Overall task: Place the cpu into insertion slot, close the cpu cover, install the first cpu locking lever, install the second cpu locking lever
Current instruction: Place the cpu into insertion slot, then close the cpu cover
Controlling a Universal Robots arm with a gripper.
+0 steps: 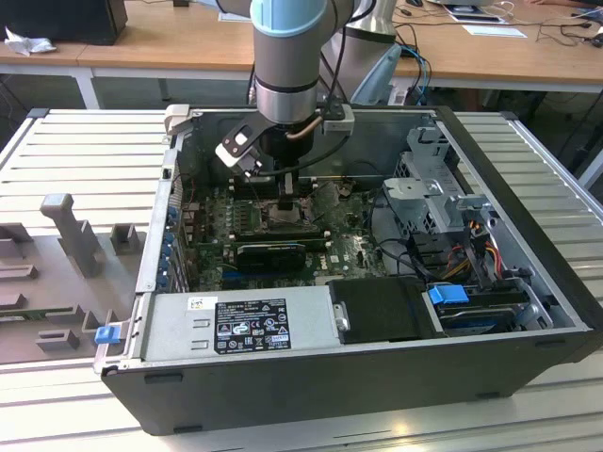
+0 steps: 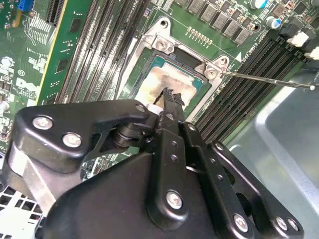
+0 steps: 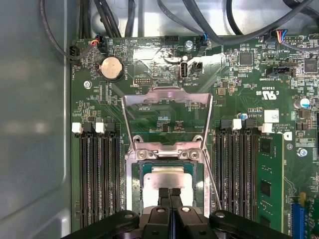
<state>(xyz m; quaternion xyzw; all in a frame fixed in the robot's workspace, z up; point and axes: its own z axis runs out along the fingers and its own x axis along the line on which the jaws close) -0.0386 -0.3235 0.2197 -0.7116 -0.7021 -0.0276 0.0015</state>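
1. The end effector (image 3: 169, 191) is narrow, its fingers (image 2: 172, 134) pressed together, tips poised over the middle of the chip (image 3: 169, 178); I cannot tell if they touch it.
2. The chip lies flat in the socket (image 3: 137, 174), silvery face up.
3. The cover plate (image 3: 167, 94) stands swung open, hinged at one socket edge and clear of the chip.
4. A thin lever rod (image 2: 269, 79) juts free from a socket corner, unlatched.
5. Memory slots (image 3: 97, 174) run along both sides of the socket.
6. In the exterior view the arm reaches down into an open computer case (image 1: 377, 386). The power supply (image 1: 240, 320) sits at six o'clock from the end effector (image 1: 287, 200), and the drive cage (image 1: 429, 179) at three o'clock.
7. The case rests on a ribbed bench (image 1: 85, 151).
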